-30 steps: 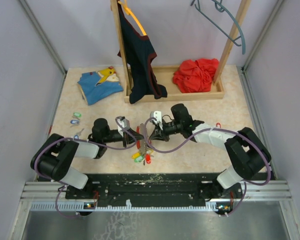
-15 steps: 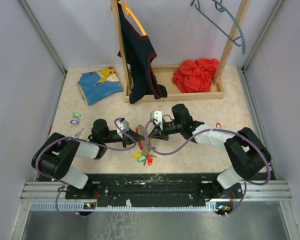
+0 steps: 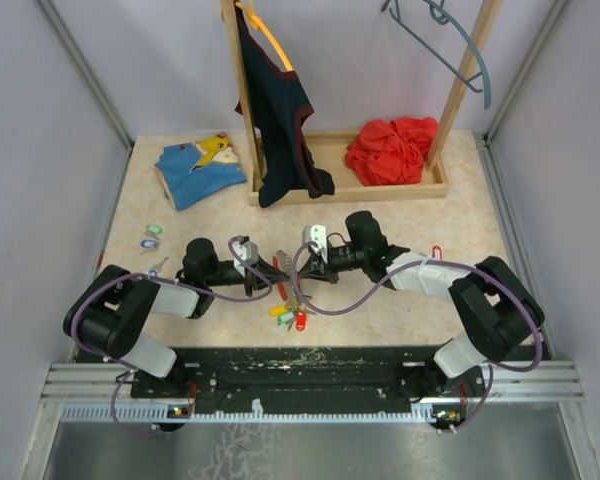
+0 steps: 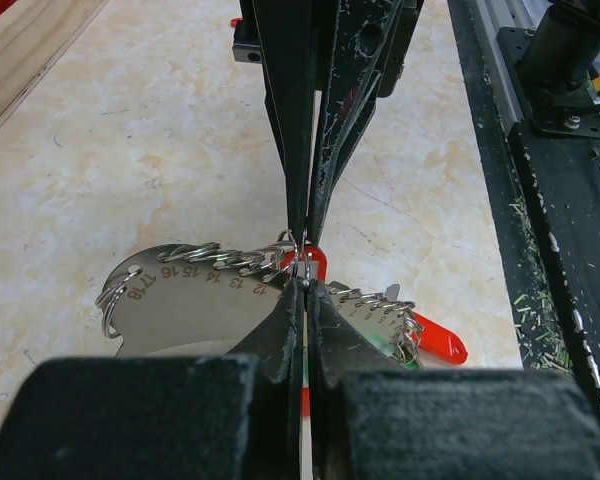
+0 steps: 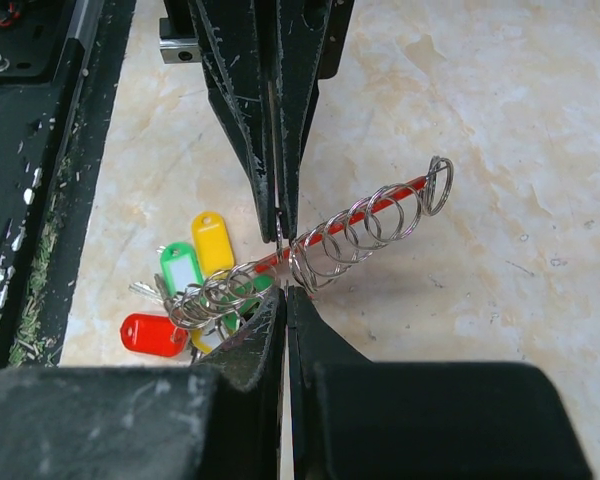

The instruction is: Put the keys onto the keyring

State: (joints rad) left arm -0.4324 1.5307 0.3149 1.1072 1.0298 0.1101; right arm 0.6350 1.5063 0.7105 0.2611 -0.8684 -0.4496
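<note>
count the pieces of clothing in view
3. A folded blue shirt lies on the table at back left; a dark navy garment hangs from an orange hanger; a crumpled red garment sits in the wooden tray. The red heap may hide more.

The keys (image 5: 185,275) carry yellow, green and red tags, and the keyring (image 5: 365,228) is silver. The desk (image 3: 450,215) is cream with pale marbling. At the back are a red cloth (image 3: 390,150), a blue garment (image 3: 198,172) with a yellow patch, and a navy top (image 3: 278,110) with red trim.
</note>
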